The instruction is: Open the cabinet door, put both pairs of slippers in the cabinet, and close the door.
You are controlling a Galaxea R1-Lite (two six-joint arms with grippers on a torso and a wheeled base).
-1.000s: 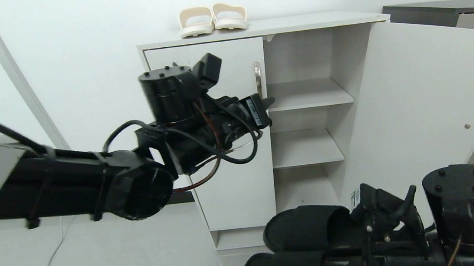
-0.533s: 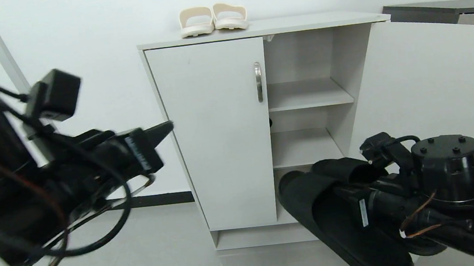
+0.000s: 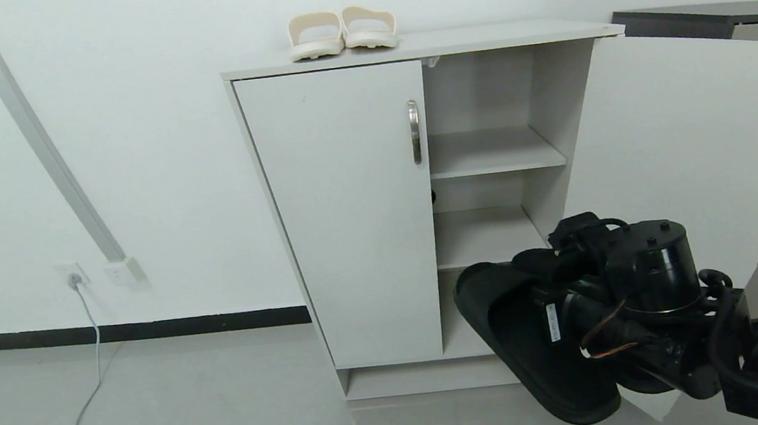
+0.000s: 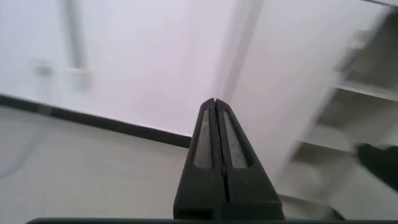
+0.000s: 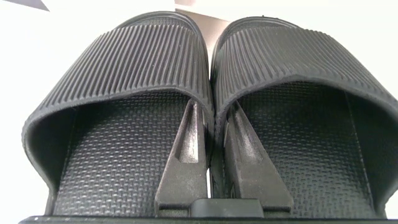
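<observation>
Left tool (image 4: 214, 107) closed, empty; beige slippers (image 3: 342, 31) at the left end of the cabinet (image 3: 508, 35) top; left door (image 3: 347, 244) shut, right door (image 3: 681, 138) open; right tool (image 5: 211, 115) grips the black slippers (image 3: 534, 344) before the lowest compartment.

Black slippers (image 5: 149, 74) look ribbed, matt rubber; cabinet (image 3: 343, 209) smooth white board, handle (image 3: 415, 131) shiny metal.
</observation>
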